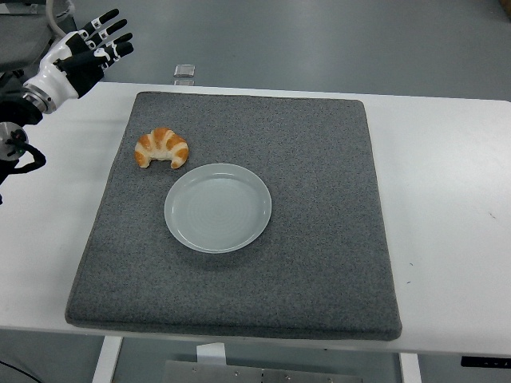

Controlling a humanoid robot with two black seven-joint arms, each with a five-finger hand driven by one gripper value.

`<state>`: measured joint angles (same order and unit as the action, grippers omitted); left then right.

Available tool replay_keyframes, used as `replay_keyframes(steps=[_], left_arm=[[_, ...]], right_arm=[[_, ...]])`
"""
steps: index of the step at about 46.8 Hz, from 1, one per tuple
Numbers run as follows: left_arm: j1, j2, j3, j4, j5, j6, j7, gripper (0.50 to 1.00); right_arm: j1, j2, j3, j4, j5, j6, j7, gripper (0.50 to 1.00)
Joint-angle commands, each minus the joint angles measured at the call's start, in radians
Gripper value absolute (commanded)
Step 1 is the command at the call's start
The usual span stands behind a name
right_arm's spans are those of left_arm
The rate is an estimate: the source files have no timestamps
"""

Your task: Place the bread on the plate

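A golden croissant [162,148] lies on the grey mat [319,207], toward its far left. A pale round plate [218,207] sits on the mat just in front and to the right of the croissant, empty. My left hand [89,46] is raised at the top left, beyond the table's far left corner, fingers spread and holding nothing. It is well away from the croissant. The right arm does not show.
A small clear square object [184,72] lies at the table's far edge, just behind the mat. White table [447,183] surrounds the mat on the left and right.
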<state>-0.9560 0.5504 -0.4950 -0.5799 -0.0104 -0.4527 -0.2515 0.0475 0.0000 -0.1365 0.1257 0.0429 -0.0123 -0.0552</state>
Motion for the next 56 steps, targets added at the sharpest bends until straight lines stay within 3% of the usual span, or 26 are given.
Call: replay_keyframes(steps=[1,11,19,24,33,37,44,51,56], left_arm=[[-0.056,0.054,0.05,-0.043,0.0,0.023,0.047,0.988],[-0.245,0.167,0.327,-0.165,0.049,0.06,0.064,0.988],[-0.369,0.191,0.569,-0.221,0.292,0.062,0.064,0.988],[-0.363,0.217,0.587,-0.282,0.444,0.094,0.061,0.986],[-0.234,0.267,0.572,-0.463,0.733,0.325,0.014,0.986],[-0.195,0.266,0.573,-0.494,0.75,0.379,-0.023,0.986],[-0.161,0.249,0.57,-0.491,0.748,0.457,-0.038,0.986],[-0.132,0.203,0.572,-0.466,0.75,0.565,-0.121,0.984],[-0.106,0.172,0.573,-0.436,0.751,0.592,-0.129,0.984]], right_arm=[[0.0,0.0,0.0,0.0,0.0,0.0,0.0,0.93],[0.0,0.0,0.0,0.0,0.0,0.0,0.0,0.93],[0.0,0.0,0.0,0.0,0.0,0.0,0.0,0.93],[0.0,0.0,0.0,0.0,0.0,0.0,0.0,0.93],[0.0,0.0,0.0,0.0,0.0,0.0,0.0,0.93],[0.0,0.0,0.0,0.0,0.0,0.0,0.0,0.93],[0.0,0.0,0.0,0.002,0.0,0.0,0.0,0.93],[0.0,0.0,0.0,0.002,0.0,0.0,0.0,0.93],[0.0,0.0,0.0,0.002,0.0,0.0,0.0,0.93]])
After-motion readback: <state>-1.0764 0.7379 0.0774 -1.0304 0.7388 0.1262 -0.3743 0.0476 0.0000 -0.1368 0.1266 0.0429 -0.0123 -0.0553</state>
